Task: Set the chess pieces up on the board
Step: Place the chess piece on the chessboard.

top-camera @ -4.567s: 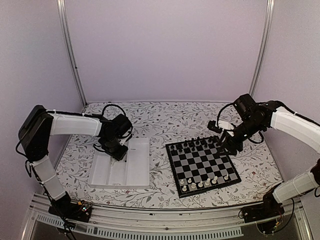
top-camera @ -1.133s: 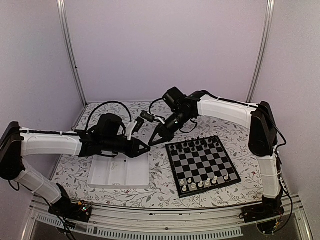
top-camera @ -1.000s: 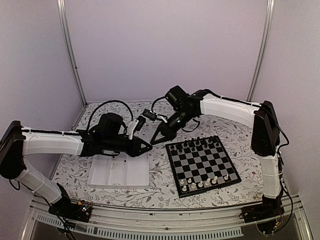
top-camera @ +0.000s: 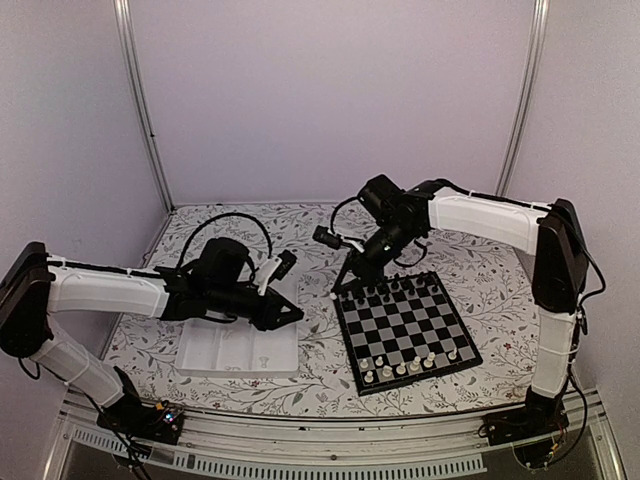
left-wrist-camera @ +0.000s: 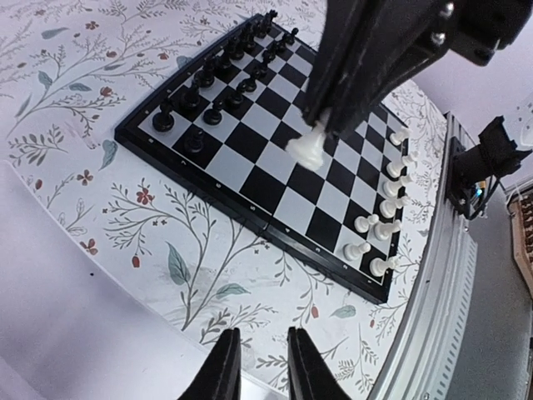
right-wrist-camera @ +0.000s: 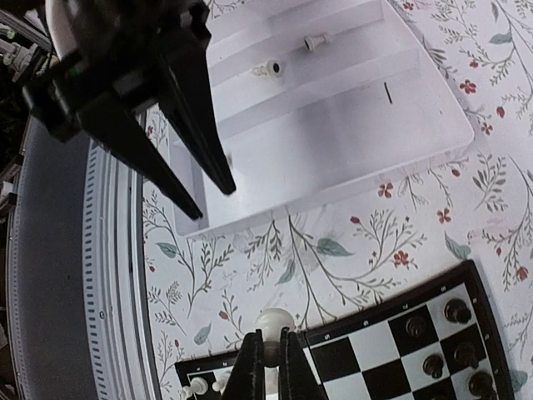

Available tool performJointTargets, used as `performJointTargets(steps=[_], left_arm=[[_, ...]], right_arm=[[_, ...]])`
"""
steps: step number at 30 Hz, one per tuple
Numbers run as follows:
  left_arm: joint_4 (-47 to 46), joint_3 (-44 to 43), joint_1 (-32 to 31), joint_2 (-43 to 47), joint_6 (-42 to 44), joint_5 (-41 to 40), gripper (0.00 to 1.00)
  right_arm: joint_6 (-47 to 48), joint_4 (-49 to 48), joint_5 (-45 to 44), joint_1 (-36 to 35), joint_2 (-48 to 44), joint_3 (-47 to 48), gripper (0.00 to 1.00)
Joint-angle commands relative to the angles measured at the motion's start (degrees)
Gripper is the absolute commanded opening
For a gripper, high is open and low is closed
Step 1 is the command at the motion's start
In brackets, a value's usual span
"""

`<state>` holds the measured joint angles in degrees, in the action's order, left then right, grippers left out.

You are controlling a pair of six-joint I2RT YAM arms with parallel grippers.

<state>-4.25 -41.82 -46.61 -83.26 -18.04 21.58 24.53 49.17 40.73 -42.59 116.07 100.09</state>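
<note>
Right gripper (top-camera: 343,288) has swung away from the tray (top-camera: 215,358) to the board (top-camera: 400,322)'s far-left corner, clamped on a cream-white piece (left-wrist-camera: 309,150), which looks just handed over. Left gripper (left-wrist-camera: 261,354) has eased slightly apart, empty, by the tray's right edge. Piece still needs placing among the near-side whites.

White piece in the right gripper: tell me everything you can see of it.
The white piece is a tiny cream-white figurine that looks like plastic. Its narrow body widens to a round end. The right gripper pinches the body in shut jaws, and the round end sticks out past them. It hangs near the far-left corner of the board and seems to touch only the jaws. Which chess piece it is I cannot tell.
</note>
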Motion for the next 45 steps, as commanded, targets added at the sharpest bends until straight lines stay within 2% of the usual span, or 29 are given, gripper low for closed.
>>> performJointTargets(steps=[1,4,10,14,17,23,45], left_arm=[[1.65,0.6,-0.68,2.7,1.02,-3.66,0.24],[3.1,0.31,-0.61,2.72,0.93,-6.24,0.26],[17.78,-4.88,-0.72,1.36,-2.36,-15.38,0.28],[21.62,-5.36,-0.85,1.77,-4.89,-18.23,0.29],[21.77,-4.67,-0.86,2.05,-5.78,-19.36,0.29],[25.4,-5.44,-0.91,1.35,-8.46,-22.95,0.29],[28.53,-3.9,-0.78,1.87,-9.03,-26.85,0.29]], right_arm=[[6.28,2.0,-12.72,0.58,-10.56,-9.74,0.0],[8.11,2.42,-17.75,0.92,-16.46,-16.38,0.0],[11.6,5.22,-24.01,1.02,-24.84,-25.9,0.0],[13.34,5.07,-24.56,0.94,-27.24,-31.2,0.0],[13.87,4.54,-23.67,0.07,-27.02,-32.86,0.0],[13.87,2.79,-27.48,-4.3,-24.2,-34.67,0.01],[13.52,-0.61,-26.76,-7.03,-16.3,-35.1,0.06]])
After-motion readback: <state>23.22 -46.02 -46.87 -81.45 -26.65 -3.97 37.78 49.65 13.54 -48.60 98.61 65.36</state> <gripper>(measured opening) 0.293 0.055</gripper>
